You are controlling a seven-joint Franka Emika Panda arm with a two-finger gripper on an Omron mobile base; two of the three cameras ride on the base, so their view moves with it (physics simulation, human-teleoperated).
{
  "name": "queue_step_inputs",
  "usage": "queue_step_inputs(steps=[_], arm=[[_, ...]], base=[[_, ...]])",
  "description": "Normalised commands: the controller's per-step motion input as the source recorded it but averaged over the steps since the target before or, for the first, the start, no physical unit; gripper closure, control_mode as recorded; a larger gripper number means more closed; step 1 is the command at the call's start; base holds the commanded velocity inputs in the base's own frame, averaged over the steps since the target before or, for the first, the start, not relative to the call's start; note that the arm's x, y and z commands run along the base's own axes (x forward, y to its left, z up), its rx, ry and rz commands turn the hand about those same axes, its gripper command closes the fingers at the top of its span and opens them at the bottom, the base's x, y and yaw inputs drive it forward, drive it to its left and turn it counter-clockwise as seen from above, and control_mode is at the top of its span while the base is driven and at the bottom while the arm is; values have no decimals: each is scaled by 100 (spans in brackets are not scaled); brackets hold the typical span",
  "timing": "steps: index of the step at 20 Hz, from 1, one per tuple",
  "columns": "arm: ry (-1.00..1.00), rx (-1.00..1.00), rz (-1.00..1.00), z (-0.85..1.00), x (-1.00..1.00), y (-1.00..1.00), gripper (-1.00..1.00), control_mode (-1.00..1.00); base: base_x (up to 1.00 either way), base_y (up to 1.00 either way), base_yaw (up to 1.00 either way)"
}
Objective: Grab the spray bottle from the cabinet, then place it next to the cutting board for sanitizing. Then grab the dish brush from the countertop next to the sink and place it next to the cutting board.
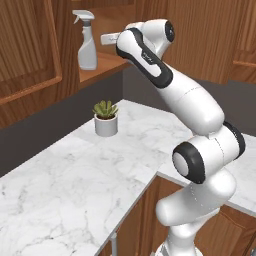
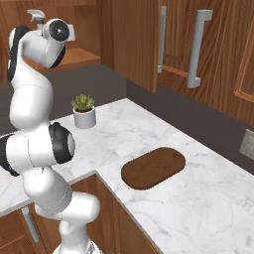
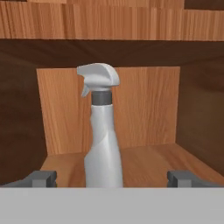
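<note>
Nothing is delivered yet: the translucent pale-grey spray bottle [image 3: 103, 131] stands upright near the front edge of the reddish-brown wooden cabinet [image 1: 30, 45] shelf, ahead of the gripper's [image 3: 112, 178] wide-open, empty jaws, the dark-brown oval cutting board [image 2: 153, 167] waiting.

Pale-grey spray bottle [image 1: 87, 44] upright on cabinet [image 1: 107, 62] shelf (trigger head on top)

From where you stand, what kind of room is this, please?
Most likely a kitchen: a white marble countertop carrying a cutting board, wooden wall cabinets, and a spray bottle on an open cabinet shelf.
</note>
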Motion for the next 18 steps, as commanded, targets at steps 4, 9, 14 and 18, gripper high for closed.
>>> queue_step_inputs(steps=[4, 9, 14, 18], arm=[[2, -2, 0, 0, 21, 10, -100, -100], [2, -3, 0, 0, 27, 13, -100, -100], [0, -6, 0, 0, 29, 21, -100, -100], [0, -10, 0, 0, 10, 40, -100, -100]], base=[[0, 0, 0], [0, 0, 0], [0, 0, 0], [0, 0, 0]])
